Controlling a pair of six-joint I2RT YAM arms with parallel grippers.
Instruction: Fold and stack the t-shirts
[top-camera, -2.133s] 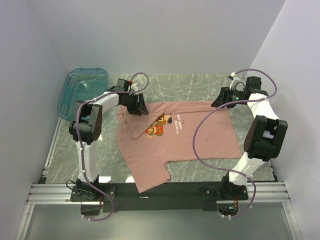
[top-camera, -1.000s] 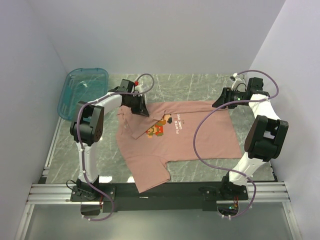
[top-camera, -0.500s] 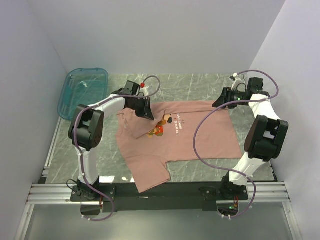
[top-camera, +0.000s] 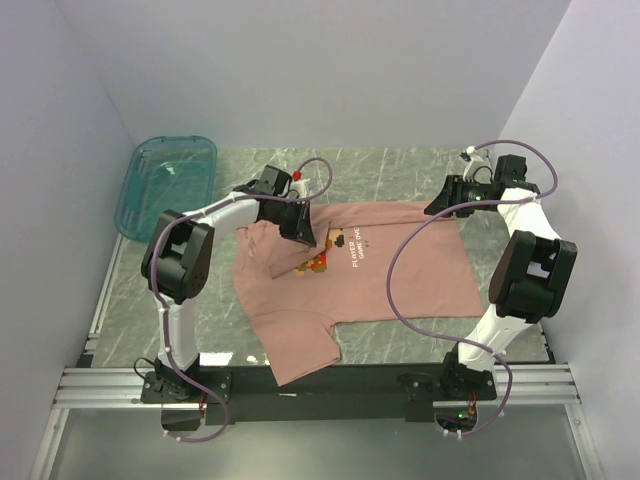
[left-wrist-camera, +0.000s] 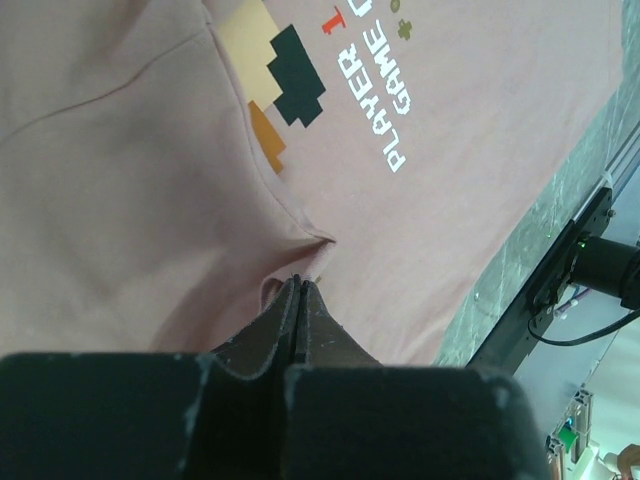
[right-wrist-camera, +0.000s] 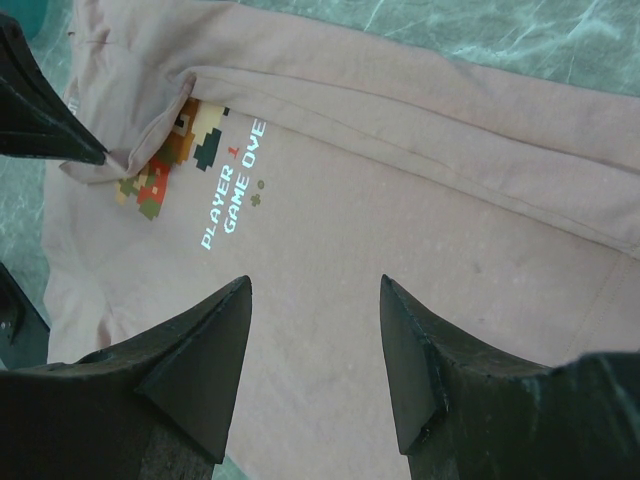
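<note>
A dusty-pink t-shirt (top-camera: 400, 285) lies spread on the marble table, its pixel figure and white text (left-wrist-camera: 385, 95) facing up. My left gripper (top-camera: 305, 235) is shut on a pinched fold of the shirt's far left part, lifted over the edge of the print; the fold bunches at the fingertips (left-wrist-camera: 300, 282). My right gripper (top-camera: 437, 205) hovers open above the shirt's far right corner, nothing between its fingers (right-wrist-camera: 315, 285). In the right wrist view the t-shirt (right-wrist-camera: 420, 230) fills the frame, and the left gripper's dark fingers (right-wrist-camera: 40, 110) show at upper left.
A translucent teal bin (top-camera: 165, 180) sits at the back left corner. Walls close in on three sides. An aluminium rail (top-camera: 320, 385) with both arm bases runs along the near edge. The right arm's purple cable (top-camera: 400, 270) loops over the shirt.
My left gripper has moved right with the pinched shirt fold, dragging it toward and partly over the printed figure. The right arm has not moved.
</note>
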